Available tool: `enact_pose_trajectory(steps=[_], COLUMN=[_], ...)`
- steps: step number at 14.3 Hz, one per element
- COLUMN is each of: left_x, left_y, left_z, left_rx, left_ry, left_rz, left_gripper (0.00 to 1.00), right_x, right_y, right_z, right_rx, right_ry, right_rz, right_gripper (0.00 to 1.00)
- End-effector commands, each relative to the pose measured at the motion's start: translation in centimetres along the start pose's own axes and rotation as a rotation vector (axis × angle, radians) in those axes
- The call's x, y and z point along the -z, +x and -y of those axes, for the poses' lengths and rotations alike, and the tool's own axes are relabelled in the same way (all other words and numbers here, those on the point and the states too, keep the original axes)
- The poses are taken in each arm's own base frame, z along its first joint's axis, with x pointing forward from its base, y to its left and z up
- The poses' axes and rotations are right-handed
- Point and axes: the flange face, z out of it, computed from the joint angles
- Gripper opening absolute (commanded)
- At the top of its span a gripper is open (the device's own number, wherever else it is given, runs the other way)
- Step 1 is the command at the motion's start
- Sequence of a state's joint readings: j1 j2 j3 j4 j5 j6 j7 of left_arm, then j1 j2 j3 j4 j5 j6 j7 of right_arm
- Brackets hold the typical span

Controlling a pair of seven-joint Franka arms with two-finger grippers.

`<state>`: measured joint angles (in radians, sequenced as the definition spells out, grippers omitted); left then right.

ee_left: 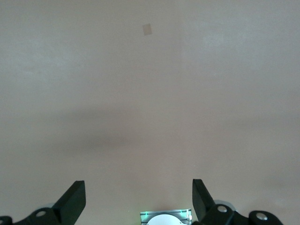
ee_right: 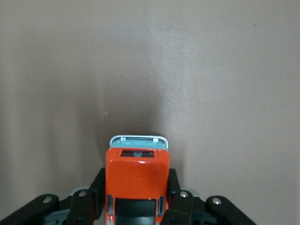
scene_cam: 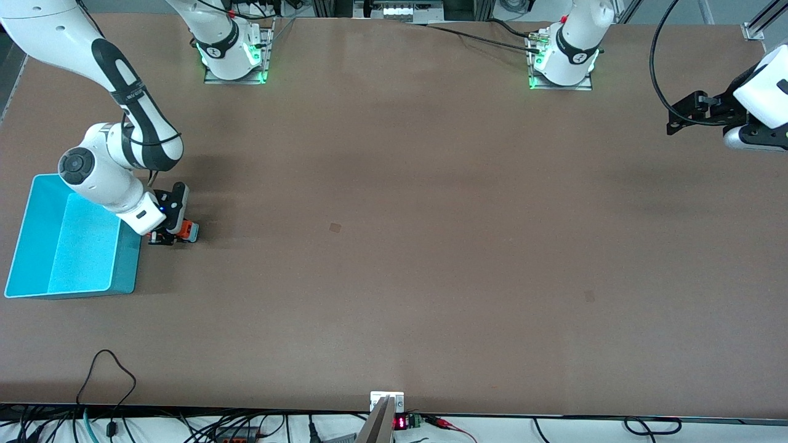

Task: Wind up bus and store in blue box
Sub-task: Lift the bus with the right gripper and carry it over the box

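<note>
The bus between the right hand's fingers looks like glossy orange plastic with a pale grey bumper. The blue box beside that hand is smooth cyan plastic with a grainy inner floor. The bench is matt brown. The left hand's fingers look matt black.

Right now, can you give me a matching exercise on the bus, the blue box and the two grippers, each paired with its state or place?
Things:
1. bus
2. blue box
3. left gripper
4. right gripper

States:
A. jaws open over bare table, waiting
B. holds nothing inside
C. gripped between jaws beside the box
D. shut on the toy, low at the table

Pairs: 1-C, 2-B, 3-A, 4-D
</note>
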<state>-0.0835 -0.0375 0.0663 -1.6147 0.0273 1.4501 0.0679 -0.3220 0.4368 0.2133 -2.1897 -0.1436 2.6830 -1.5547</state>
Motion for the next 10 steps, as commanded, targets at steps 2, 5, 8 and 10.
enact_pose_trajectory(steps=[2,5,8,10], left_x=[0.7,0.7,0.7,0.7], left_y=[-0.5,-0.5,-0.5,-0.5], left_z=[-0.2,-0.2,-0.2,-0.2], left_rx=[0.005,0.005,0.005,0.005], left_ry=[-0.004,-0.004,-0.004,-0.004], left_rz=[-0.002,-0.002,-0.002,-0.002], left_gripper=[1.0,1.0,1.0,1.0], right_x=[0.5,5.0,11.3,15.1], right_y=[0.3,4.6,7.3,7.3], right_z=[-0.2,-1.1,-2.6,-3.6], right_rx=[-0.145,-0.429,-0.749,-0.886], right_ry=[-0.01,0.0,0.037,0.036], right_rz=[-0.002,-0.001,0.058,0.069], right_gripper=[0.0,0.0,0.0,0.0])
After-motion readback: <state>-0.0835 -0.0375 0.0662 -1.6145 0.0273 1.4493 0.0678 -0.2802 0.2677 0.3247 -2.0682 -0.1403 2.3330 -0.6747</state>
